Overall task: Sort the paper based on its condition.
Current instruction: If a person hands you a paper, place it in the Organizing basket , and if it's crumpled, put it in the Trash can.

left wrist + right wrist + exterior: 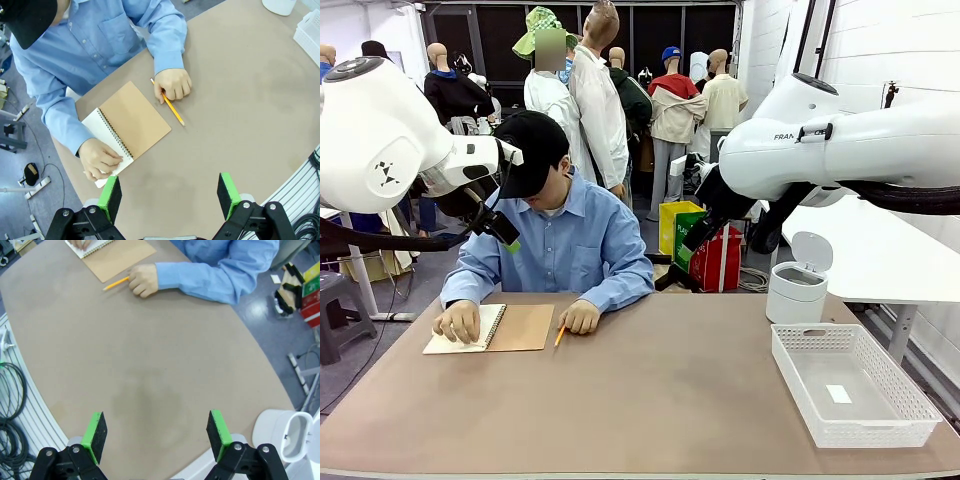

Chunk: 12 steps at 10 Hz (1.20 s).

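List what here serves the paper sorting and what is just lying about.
For the job: notebook page under the person's hand, white basket, lidded bin.
Lying about: pencil, small scrap in the basket.

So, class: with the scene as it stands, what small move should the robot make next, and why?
Probably none yet: hold both arms raised and wait. No loose sheet lies on the table; the person's hand rests on the open notebook and the other hand holds a pencil. The left gripper and right gripper are open above bare tabletop, and the basket waits.
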Available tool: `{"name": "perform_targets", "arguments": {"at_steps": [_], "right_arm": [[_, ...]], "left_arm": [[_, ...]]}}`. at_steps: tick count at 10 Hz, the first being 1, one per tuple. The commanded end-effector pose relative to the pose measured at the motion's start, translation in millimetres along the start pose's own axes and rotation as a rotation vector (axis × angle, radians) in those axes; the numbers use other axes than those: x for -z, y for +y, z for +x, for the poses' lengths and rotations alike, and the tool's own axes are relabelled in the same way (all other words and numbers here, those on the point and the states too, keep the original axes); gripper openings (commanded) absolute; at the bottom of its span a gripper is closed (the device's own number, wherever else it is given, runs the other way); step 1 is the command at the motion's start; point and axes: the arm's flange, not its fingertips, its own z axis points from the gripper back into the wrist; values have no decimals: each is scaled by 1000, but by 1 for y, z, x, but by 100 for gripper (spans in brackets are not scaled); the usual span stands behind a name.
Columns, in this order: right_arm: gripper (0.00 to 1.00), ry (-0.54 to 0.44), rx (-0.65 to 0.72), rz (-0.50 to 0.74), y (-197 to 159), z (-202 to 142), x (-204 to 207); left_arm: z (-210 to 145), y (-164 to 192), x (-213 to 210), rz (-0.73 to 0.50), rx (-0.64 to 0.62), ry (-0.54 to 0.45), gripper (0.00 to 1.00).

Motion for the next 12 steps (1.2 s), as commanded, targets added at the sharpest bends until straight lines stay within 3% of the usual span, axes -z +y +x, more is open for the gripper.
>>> {"name": "perform_targets", "arguments": {"at_steps": [1, 12], "right_arm": [[100, 3, 5, -1, 1, 0, 1], [100, 3, 5, -1, 1, 0, 1]], "left_arm": [[0, 1, -1, -3, 5, -3, 100], [0, 1, -1, -3, 5, -3, 100]]}}
